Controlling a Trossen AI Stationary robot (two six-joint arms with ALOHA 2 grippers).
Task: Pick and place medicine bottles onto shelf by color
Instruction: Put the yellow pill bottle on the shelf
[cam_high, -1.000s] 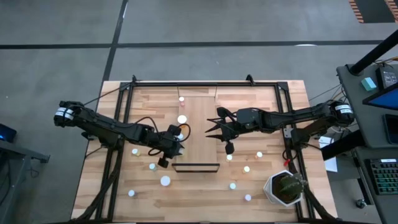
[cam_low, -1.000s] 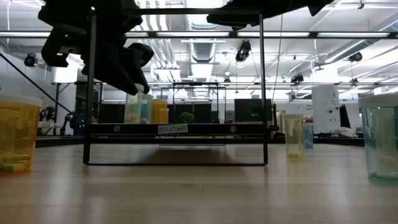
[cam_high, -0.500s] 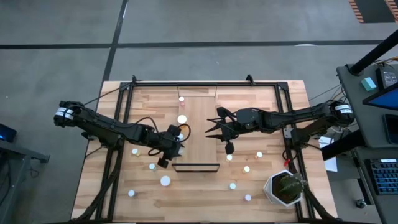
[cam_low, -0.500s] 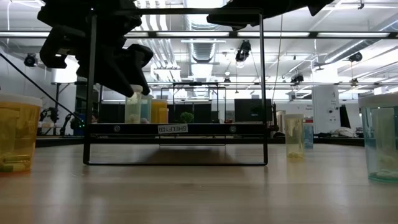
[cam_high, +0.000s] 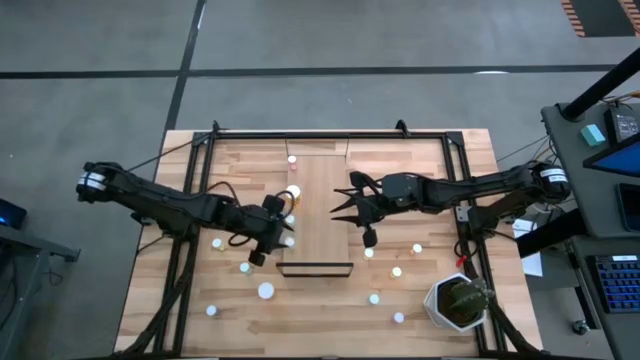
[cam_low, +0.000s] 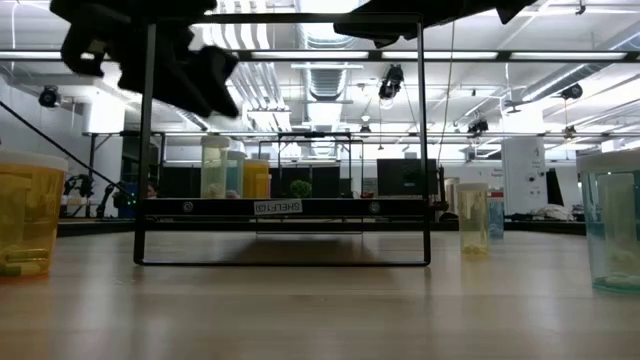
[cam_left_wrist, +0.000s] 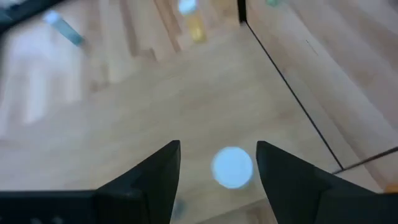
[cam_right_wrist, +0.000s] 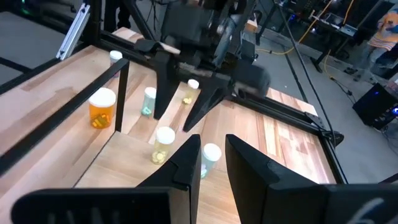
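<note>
The shelf is a light-wood plank at the table's middle, with a dark rail at its near end. White-capped bottles stand along its left side. In the low view a greenish bottle stands upright on the shelf beside two others. My left gripper is open and raised above the shelf's left edge. In the left wrist view a white cap shows below and between its spread fingers. My right gripper is open and empty above the shelf's right side; it also shows in the right wrist view.
Loose bottles stand on the table left of the shelf and right of it. A potted plant sits at the near right corner. Dark frame bars run along the table's sides.
My left gripper has risen off the greenish bottle, which it stood around a second ago. The bottle stays upright on the shelf.
</note>
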